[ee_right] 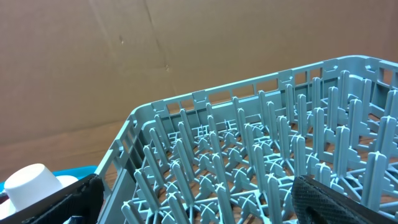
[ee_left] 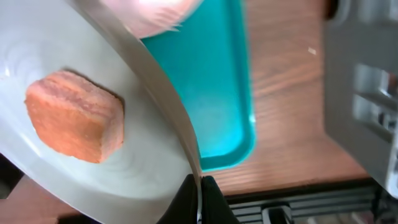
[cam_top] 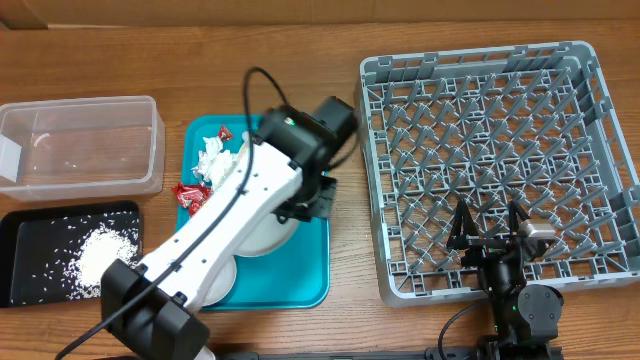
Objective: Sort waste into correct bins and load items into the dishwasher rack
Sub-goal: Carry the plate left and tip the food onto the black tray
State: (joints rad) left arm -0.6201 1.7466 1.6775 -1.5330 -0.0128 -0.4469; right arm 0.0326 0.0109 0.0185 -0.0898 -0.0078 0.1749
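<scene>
My left gripper (ee_left: pixel 200 185) is shut on the rim of a white plate (ee_left: pixel 140 171), held tilted over the teal tray (ee_left: pixel 217 93). An orange food cube (ee_left: pixel 74 115) lies on that plate. From overhead, the left gripper (cam_top: pixel 300 205) and the plate (cam_top: pixel 262 238) are over the tray's right half. A crumpled napkin (cam_top: pixel 215 160) and red wrappers (cam_top: pixel 190 195) lie on the tray's left part. The grey dishwasher rack (cam_top: pixel 500 150) fills the right side. My right gripper (cam_top: pixel 488 232) hangs open over the rack's front part, with only rack pegs (ee_right: pixel 205 155) between its fingers.
A clear tub (cam_top: pixel 80 145) stands at the far left, and a black tray (cam_top: pixel 30 235) holding white rice (cam_top: pixel 100 250) sits in front of it. Another white dish (cam_top: pixel 218 282) rests at the teal tray's front. A white cup (ee_right: pixel 31 180) shows left of the rack.
</scene>
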